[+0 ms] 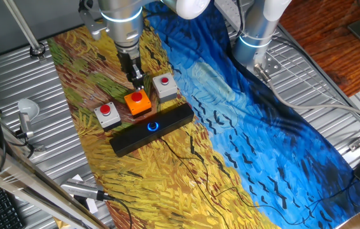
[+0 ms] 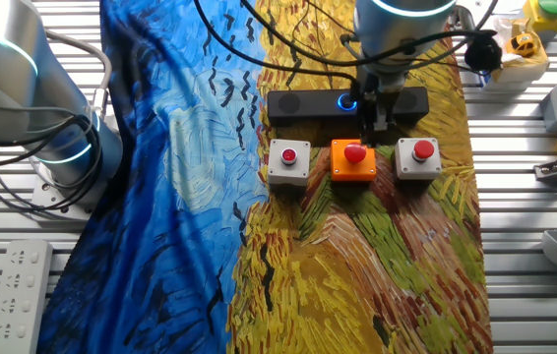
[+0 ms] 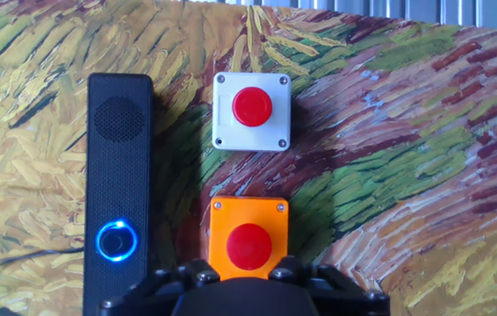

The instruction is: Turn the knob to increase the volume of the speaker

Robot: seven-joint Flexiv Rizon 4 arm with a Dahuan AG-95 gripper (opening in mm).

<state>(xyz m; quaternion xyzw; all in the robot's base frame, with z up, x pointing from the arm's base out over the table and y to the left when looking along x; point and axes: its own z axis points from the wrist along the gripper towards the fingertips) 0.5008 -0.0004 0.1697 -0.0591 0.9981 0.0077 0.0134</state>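
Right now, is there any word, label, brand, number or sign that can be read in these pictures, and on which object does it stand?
No text can be read in any view.
The speaker: no brand or marking shows; the knob has only its blue ring.
The orange button box and two grey button boxes: no labels visible.
The power strip at the edge: any marks are too small to read.

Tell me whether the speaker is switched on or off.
On, it seems: a blue ring glows around the knob on the speaker. Volume level cannot be told.
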